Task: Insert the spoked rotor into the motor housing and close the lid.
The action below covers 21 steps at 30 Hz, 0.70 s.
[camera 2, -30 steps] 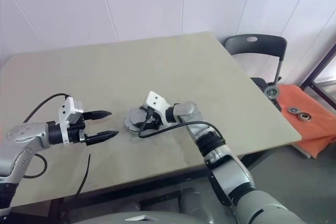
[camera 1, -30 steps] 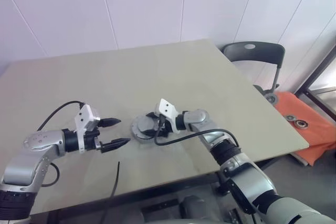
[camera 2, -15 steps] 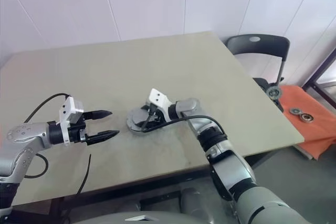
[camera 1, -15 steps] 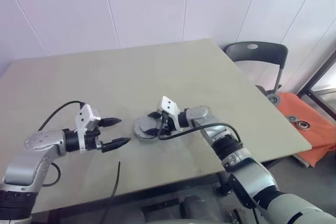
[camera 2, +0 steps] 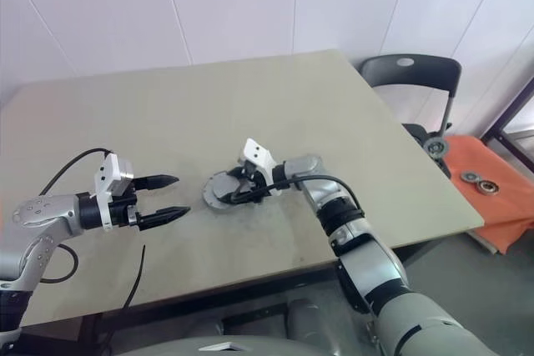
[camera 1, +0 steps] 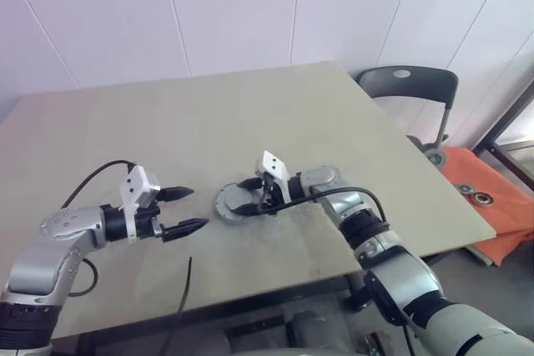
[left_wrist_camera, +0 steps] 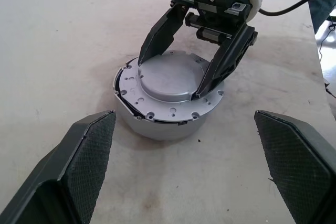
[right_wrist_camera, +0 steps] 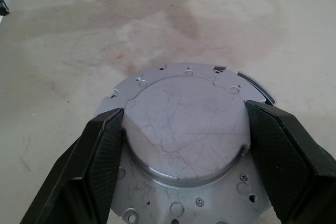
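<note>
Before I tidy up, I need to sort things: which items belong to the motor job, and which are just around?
Job:
lid, sitting on the motor housing
right claw, fingers on either side of the lid's raised centre
left claw, open

Around:
table
chair
orange cloth with small parts

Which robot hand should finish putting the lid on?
The right gripper. Its fingers already sit on either side of the lid's raised middle, on top of the motor housing. The left gripper hangs open off to the side.
</note>
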{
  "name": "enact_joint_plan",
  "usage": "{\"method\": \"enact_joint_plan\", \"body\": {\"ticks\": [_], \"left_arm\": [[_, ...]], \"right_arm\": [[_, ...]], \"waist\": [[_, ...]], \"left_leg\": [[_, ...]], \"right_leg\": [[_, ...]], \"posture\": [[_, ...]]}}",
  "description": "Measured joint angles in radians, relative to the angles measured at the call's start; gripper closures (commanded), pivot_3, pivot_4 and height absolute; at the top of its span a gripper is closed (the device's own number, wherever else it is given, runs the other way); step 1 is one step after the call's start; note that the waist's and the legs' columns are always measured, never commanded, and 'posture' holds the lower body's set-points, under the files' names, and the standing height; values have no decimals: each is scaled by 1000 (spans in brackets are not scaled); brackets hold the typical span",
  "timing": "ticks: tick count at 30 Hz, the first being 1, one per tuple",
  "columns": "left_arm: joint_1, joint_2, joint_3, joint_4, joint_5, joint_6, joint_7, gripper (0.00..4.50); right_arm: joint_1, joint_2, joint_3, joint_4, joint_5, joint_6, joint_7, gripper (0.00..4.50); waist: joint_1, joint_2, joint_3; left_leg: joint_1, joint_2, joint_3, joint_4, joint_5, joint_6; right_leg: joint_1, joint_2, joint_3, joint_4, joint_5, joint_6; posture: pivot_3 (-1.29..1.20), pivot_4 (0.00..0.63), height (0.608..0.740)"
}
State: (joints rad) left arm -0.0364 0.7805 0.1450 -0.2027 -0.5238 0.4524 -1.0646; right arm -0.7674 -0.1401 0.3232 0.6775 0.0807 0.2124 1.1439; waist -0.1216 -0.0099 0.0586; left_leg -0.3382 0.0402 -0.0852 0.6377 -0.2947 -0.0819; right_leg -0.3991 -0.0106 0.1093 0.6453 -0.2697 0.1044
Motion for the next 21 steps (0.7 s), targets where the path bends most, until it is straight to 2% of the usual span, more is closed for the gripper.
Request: {"method": "enact_joint_plan", "body": {"ticks": [21], "left_arm": [[4, -1, 0, -6, 0, 0, 5, 0]], "right_arm": [[5, 12, 7, -27, -21, 9, -29, 1282]], "waist": [[-3, 0, 0]], "left_leg": [[0, 0, 0, 0, 0, 0]], "right_leg": [[0, 0, 0, 0, 0, 0]], "posture": [[0, 0, 740]]}}
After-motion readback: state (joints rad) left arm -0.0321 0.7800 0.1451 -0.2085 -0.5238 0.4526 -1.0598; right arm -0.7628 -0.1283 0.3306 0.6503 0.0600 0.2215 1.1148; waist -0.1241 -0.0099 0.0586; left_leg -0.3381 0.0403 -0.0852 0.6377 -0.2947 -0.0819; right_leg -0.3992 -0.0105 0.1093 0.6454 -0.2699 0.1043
